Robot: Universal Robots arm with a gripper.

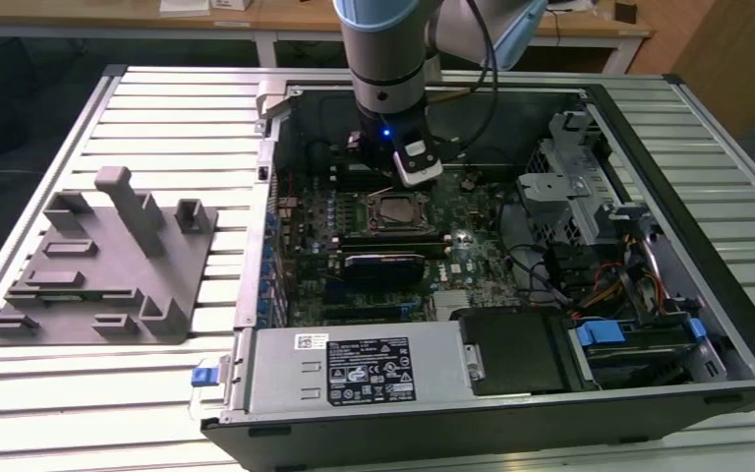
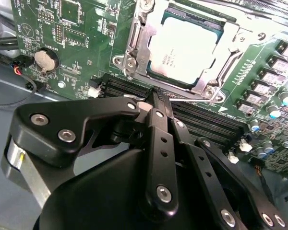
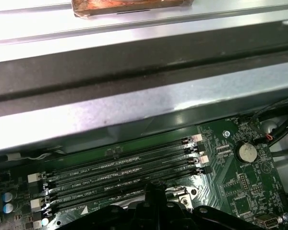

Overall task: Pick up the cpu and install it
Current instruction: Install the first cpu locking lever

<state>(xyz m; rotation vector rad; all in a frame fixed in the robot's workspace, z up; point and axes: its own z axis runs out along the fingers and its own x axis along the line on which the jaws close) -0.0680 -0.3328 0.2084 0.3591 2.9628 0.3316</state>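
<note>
Fingertips meet closed w/ nothing between them, seen in the second wrist view; gripper [image 2: 156, 98] hangs just above the black memory slots [image 2: 201, 125], beside the socket. The cpu [image 2: 182, 50] sits in the socket frame [image 2: 134, 48] on the motherboard [image 2: 77, 43], silver top showing, its print too small to read. Gripper links hide the lower board in both wrist views. In the exterior view the gripper [image 1: 411, 177] is inside the open pc case [image 1: 692, 197], cpu [image 1: 391, 209] just below it. White-labelled metal box [image 1: 351, 369] lies along the near edge; grey fixture [image 1: 102, 265] well apart at the exterior view's left. Coin cell [image 3: 246, 152] near the slots.
</note>
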